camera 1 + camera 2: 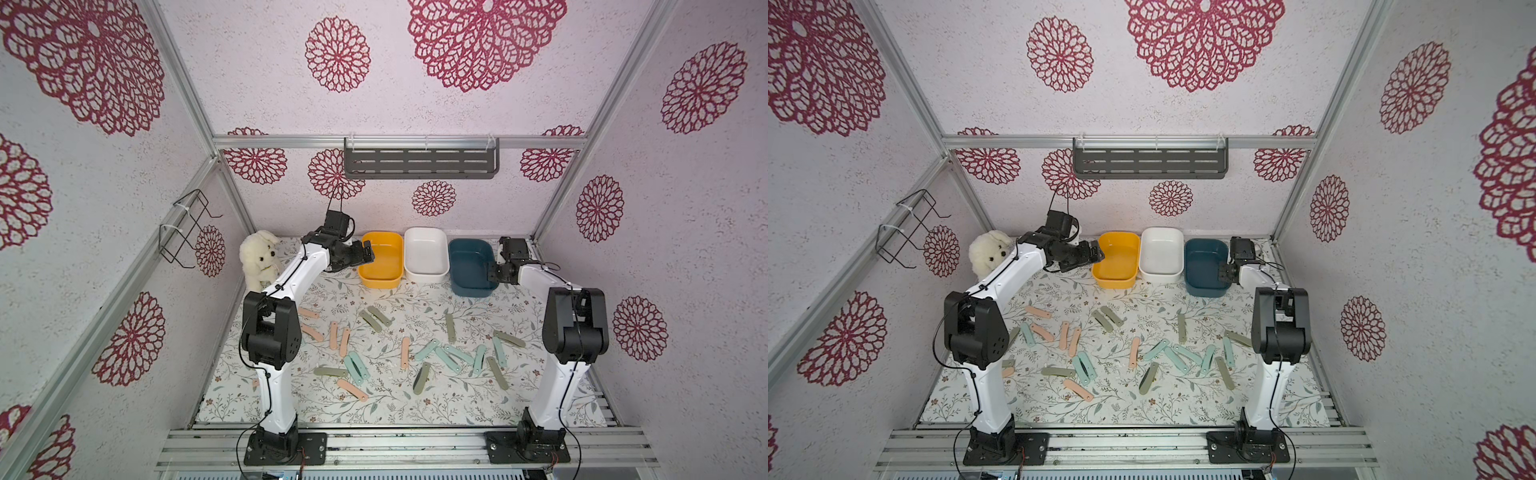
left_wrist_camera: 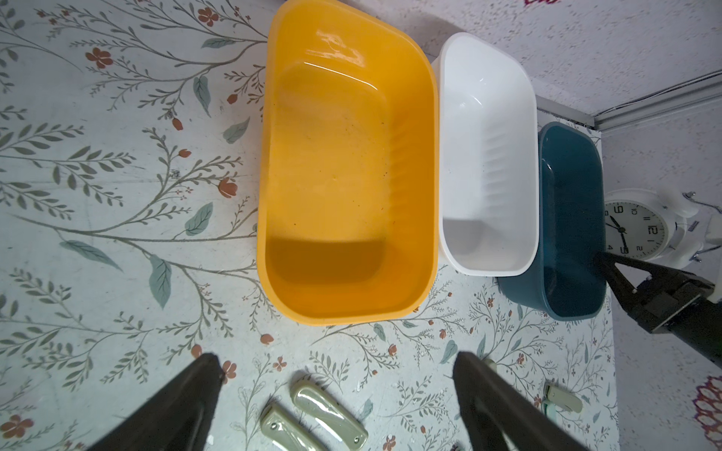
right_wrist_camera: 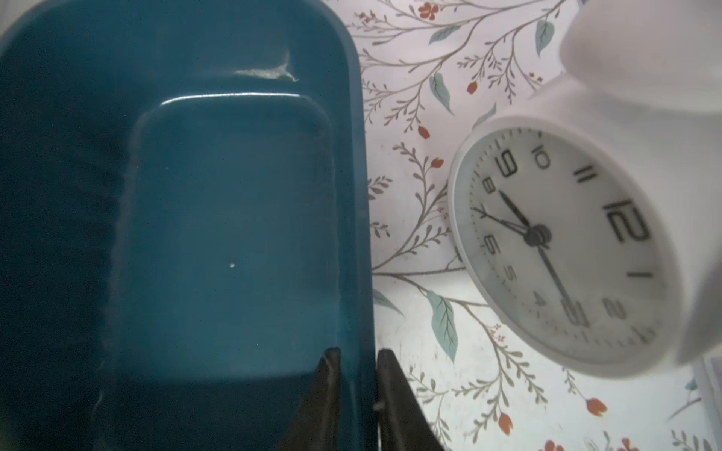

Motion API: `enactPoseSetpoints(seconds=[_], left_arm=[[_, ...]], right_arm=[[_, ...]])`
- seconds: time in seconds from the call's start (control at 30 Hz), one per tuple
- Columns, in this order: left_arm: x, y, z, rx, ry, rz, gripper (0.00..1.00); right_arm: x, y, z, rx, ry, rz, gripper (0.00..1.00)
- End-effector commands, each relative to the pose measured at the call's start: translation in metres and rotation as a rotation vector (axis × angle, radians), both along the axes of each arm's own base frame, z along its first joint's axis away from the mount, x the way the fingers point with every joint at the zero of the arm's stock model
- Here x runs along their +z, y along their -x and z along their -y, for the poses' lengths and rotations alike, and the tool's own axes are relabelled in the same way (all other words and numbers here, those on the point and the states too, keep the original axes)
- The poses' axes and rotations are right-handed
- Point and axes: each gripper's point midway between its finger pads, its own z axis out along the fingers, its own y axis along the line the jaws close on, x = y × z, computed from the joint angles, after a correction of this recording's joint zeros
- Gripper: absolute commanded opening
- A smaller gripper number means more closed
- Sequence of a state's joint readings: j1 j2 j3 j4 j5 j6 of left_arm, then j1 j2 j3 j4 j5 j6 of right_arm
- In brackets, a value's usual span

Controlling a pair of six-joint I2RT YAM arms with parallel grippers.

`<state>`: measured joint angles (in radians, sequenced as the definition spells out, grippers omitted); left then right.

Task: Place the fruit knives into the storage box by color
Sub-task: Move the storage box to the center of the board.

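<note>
Three storage boxes stand in a row at the back of the mat: yellow (image 1: 380, 284), white (image 1: 426, 274) and dark teal (image 1: 469, 291), all empty inside. Fruit knives lie scattered on the mat in front: peach (image 1: 405, 351), olive (image 1: 450, 327) and mint (image 1: 457, 353). My left gripper (image 1: 368, 255) hovers open at the yellow box's left rim (image 2: 433, 156); nothing is between its fingers, and two olive knives (image 2: 330, 410) lie on the mat below it (image 2: 336, 356). My right gripper (image 3: 358, 353) is shut on the teal box's right wall, one finger inside the box (image 3: 234, 234) and one outside.
A white alarm clock (image 3: 554, 242) stands close to the right of the teal box. A plush dog (image 1: 259, 259) sits at the back left corner. A grey slotted shelf (image 1: 422, 162) hangs on the back wall and a wire rack (image 1: 185, 228) on the left wall.
</note>
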<state>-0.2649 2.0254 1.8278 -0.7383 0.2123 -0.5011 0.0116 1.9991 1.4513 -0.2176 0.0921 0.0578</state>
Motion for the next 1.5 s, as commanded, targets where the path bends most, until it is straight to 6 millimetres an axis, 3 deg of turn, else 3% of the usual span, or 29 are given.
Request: enactPoseSetpoints(seconds=[0.0,0.17,0.2,0.4,0.6,0.7,0.9,1.03,1.13,1.23,1.47], left_arm=[[0.010,0.004,-0.001,-0.012,-0.003,0.019,0.97],[0.004,0.011,0.000,-0.020,0.006,0.009,0.97],[0.011,0.014,-0.002,-0.012,0.008,0.032,0.97],[0.017,0.026,-0.011,0.033,0.008,0.074,0.97],[0.013,0.046,-0.011,0.040,0.006,0.060,0.97],[0.012,0.055,-0.012,0.050,0.015,0.066,0.97],[0.002,0.081,-0.007,0.039,0.034,0.021,0.97],[-0.009,0.100,-0.006,0.029,0.026,-0.011,0.97],[-0.016,0.110,-0.009,0.035,0.020,-0.032,0.97],[-0.020,0.116,-0.011,0.036,0.021,-0.040,0.97],[-0.022,0.118,-0.013,0.048,0.015,-0.047,0.97]], right_arm=[[0.021,-0.019,0.003,0.010,0.033,0.052,0.23],[0.028,-0.034,0.000,0.018,0.017,0.052,0.35],[0.032,-0.037,-0.001,0.021,0.012,0.056,0.39],[0.069,-0.037,-0.019,0.055,-0.014,0.117,0.57],[0.099,-0.004,-0.043,0.098,-0.020,0.148,0.74],[0.103,0.021,-0.053,0.097,-0.032,0.149,0.81],[0.084,0.092,-0.091,0.133,-0.081,0.121,0.88],[0.048,0.139,-0.111,0.177,-0.114,0.052,0.90],[0.023,0.162,-0.118,0.192,-0.145,0.020,0.90],[0.005,0.166,-0.121,0.204,-0.153,0.003,0.89],[-0.005,0.138,-0.113,0.190,-0.100,0.019,0.89]])
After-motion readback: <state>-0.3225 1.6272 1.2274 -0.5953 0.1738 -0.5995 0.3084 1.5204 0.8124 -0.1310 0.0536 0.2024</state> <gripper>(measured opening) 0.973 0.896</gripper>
